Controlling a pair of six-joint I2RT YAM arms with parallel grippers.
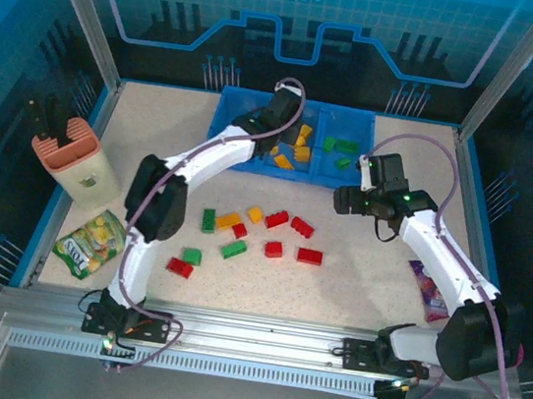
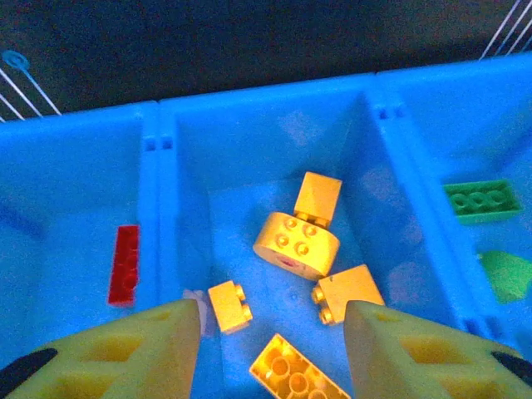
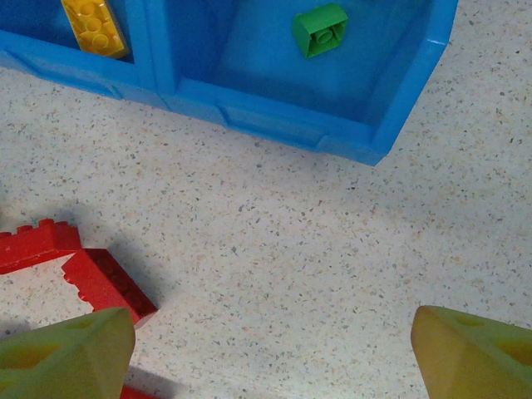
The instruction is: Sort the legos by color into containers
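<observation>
My overhead camera sits high behind the arm bases [image 1: 121,318], which line the bottom of its frame, and looks down over the whole table [image 1: 356,272] toward the blue tray [image 1: 230,105] at upper centre. My left wrist camera hangs close above that tray [image 2: 366,150], facing down into its middle compartment, with the left gripper [image 2: 268,328] along the lower edge. My right wrist camera rides low over the table [image 3: 332,249], tilted toward the tray's near wall [image 3: 274,125] across the top, with the right gripper [image 3: 273,332] in the bottom corners. All three views share the tray's middle and right compartments.
</observation>
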